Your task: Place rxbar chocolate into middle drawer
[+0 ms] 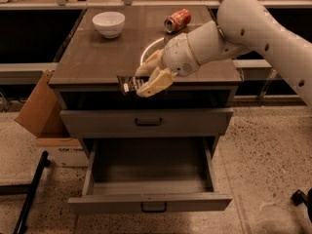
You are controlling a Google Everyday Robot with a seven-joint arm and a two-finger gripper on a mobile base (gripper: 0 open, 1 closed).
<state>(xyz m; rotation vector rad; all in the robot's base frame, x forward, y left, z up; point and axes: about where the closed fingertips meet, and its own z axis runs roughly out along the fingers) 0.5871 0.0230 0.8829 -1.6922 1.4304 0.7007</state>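
The rxbar chocolate [128, 84] is a flat black wrapper with white lettering, held at the front edge of the cabinet top [87, 62]. My gripper [148, 80] is shut on its right end, with the cream fingers [155, 82] above and below it. The bar sticks out to the left, over the front lip. The middle drawer [152, 202] is pulled out below, its grey interior [151, 172] showing nothing inside. The bar hangs above the drawer's back part, well above it.
The upper drawer front [146, 123] is closed. An orange-red soda can [177, 20] lies on its side and a white bowl [108, 23] stands on the cabinet top. A cardboard box [39, 112] leans at the left. A black pole [30, 194] lies on the floor.
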